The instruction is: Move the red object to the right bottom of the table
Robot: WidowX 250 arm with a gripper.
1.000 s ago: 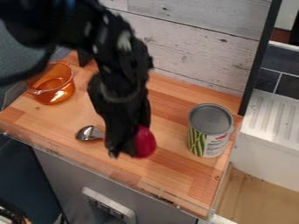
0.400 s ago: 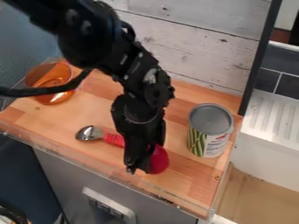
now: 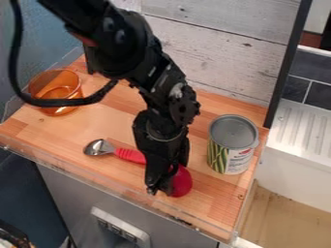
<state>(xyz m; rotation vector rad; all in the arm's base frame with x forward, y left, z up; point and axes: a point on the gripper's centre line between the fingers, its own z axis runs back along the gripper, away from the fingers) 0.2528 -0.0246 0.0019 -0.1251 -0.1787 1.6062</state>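
Nearest me, under the table, is a grey cabinet front [image 3: 200, 232] with a pale panel [image 3: 116, 227] set in it. Above that a clear strip [image 3: 84, 169] runs along the table's near edge.

Just in from that edge, right of the middle, the black gripper [image 3: 161, 189] hangs low over the wooden table [image 3: 213, 196], pinching a rounded red object [image 3: 182, 183]. The red object bulges out on the gripper's right side, in the near right part of the table; I can't tell whether it touches the wood.

To the left lies a spoon [image 3: 98, 147], its metal bowl pointing left and its red handle [image 3: 129, 155] running right until the gripper hides the end. Right of the gripper, apart from it and a bit farther back, a can [image 3: 233, 144] stands upright, grey on top, with green beans on its label.

The arm [image 3: 129, 43] slants in from the far side, and its black cable [image 3: 71, 102] loops left across my view of an orange see-through bowl [image 3: 55, 87] at the far left.

Beyond the table rises a wall [image 3: 219, 53] of pale boards, with a white sink unit [image 3: 300, 135] to the right.
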